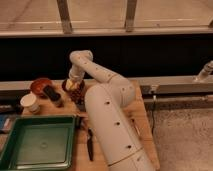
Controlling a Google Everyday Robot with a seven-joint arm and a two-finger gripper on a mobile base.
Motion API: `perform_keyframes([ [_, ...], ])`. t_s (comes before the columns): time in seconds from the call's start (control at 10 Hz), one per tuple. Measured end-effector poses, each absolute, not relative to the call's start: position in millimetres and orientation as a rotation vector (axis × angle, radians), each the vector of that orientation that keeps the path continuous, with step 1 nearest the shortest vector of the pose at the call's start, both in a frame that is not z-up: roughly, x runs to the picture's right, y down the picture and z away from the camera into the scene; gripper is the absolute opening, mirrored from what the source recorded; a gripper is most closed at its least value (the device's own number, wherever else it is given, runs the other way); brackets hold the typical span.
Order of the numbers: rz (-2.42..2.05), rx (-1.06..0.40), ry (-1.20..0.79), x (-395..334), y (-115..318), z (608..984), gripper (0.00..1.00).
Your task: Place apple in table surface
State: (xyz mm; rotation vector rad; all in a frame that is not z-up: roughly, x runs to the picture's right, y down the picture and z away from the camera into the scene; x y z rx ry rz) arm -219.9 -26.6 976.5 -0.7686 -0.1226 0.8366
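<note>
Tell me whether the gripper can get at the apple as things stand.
Probably yes: the gripper, shut, sits down at the apple, nothing visible between them; whether it grips it cannot be told.

The green tray (pixel 37 144) was one plain colour. Beyond it, the table surface (pixel 142 114) showed light tan plank strips. The white arm (pixel 107 117), dotted with dark holes, ended in the pale gripper (pixel 74 81) beyond the tray, at the yellow-orange apple (pixel 76 88). Also beyond the tray were a red-brown bowl (pixel 40 86) and a white cup (pixel 30 102).
</note>
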Motion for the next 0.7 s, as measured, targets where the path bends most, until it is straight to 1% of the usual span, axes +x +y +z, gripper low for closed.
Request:
perform_keyframes([
  [0.3,0.842,-0.74,-0.203,-217,-52,944,0.18],
  [0.4,0.84,-0.724,-0.242,-220,-60,928,0.18],
  [0.7,0.852,-0.687,-0.32,-214,-71,906,0.18],
])
